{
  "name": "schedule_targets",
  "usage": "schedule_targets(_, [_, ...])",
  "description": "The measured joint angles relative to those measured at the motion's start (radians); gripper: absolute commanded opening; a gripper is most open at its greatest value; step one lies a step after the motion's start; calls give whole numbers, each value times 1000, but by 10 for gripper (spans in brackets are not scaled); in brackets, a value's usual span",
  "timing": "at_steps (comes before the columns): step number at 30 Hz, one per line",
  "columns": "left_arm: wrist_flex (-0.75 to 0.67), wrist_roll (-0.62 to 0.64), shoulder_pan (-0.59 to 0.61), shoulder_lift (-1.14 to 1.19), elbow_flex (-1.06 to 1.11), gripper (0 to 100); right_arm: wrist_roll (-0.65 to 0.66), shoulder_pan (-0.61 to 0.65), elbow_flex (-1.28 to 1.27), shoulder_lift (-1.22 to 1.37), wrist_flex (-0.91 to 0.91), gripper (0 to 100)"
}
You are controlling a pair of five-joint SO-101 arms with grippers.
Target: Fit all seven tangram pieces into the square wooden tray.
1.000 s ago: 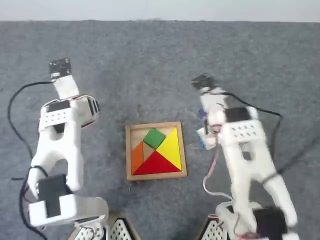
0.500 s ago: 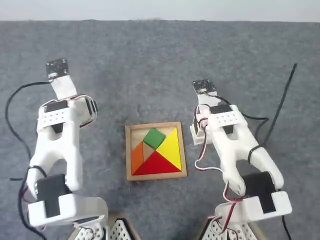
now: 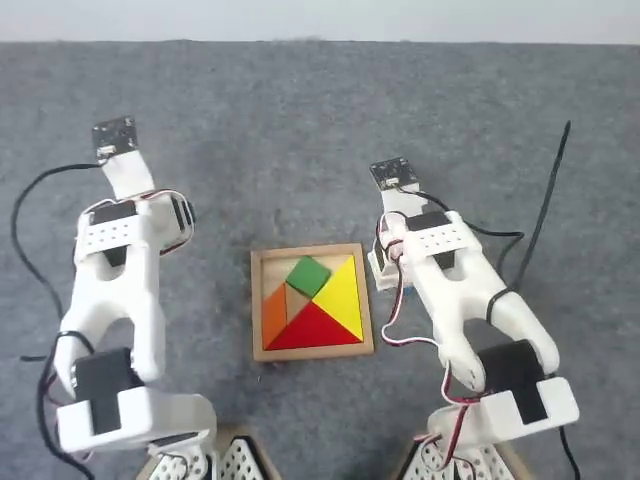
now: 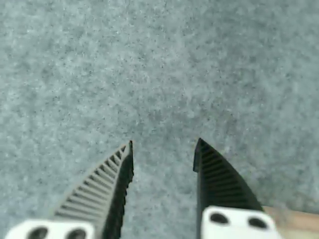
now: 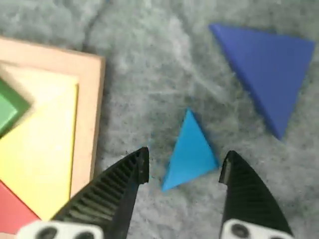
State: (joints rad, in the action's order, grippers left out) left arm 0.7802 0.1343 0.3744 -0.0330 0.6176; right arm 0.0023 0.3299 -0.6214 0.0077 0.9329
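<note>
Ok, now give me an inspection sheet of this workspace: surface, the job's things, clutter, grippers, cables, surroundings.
Surface: grey fuzzy mat.
Job's things: wooden tray holds a green piece, yellow piece, red piece and orange piece. The light blue triangle and dark blue triangle lie on the mat outside it.
Clutter: nothing seen.
Grippers: left gripper open above bare mat; right gripper open, fingers either side of the light blue triangle.
Cables: left black cable, right black cable, red and white wires on the right arm.
Surroundings: pale strip beyond the mat.
</note>
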Motion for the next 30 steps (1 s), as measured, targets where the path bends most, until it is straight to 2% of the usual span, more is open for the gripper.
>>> schedule_targets(7, [0, 0, 0, 0, 0, 185, -34, 2, 0, 51, -15, 162])
schedule_targets(20, [0, 0, 0, 0, 0, 185, -38, -8, 15, 66, -23, 158])
schedule_targets(30, [0, 0, 0, 0, 0, 185, 0, 2, 15, -97, 26, 158])
